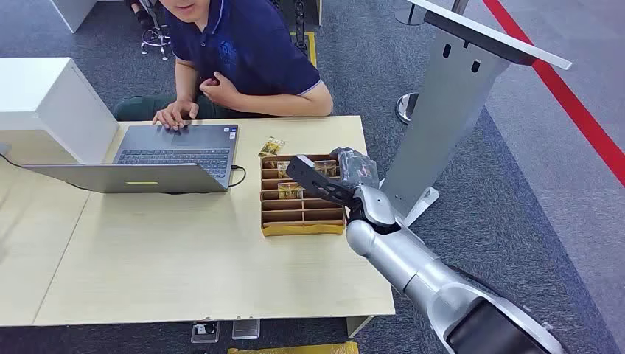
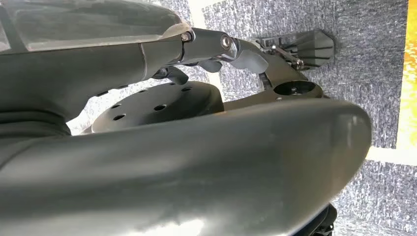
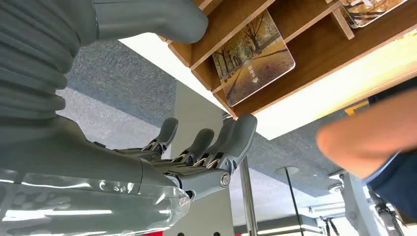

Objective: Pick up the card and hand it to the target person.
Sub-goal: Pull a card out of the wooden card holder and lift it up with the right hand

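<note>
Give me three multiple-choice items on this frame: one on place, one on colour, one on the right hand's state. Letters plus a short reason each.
1. Where does the brown slotted card tray stand?
A. on the table to the right of the laptop
B. on the laptop's keyboard
C. on the carpet

2. What colour is the seated person's shirt?
A. red
B. dark blue
C. white

3. What is the right hand doing?
A. holding a card out to the person
B. resting on the laptop
C. over the tray with fingers apart, holding nothing

Answers: 1 A, the head view shows the tray beside the laptop on the table. 2 B, a dark blue polo. 3 C, the right wrist view shows the fingers spread and a card lying in its slot.
</note>
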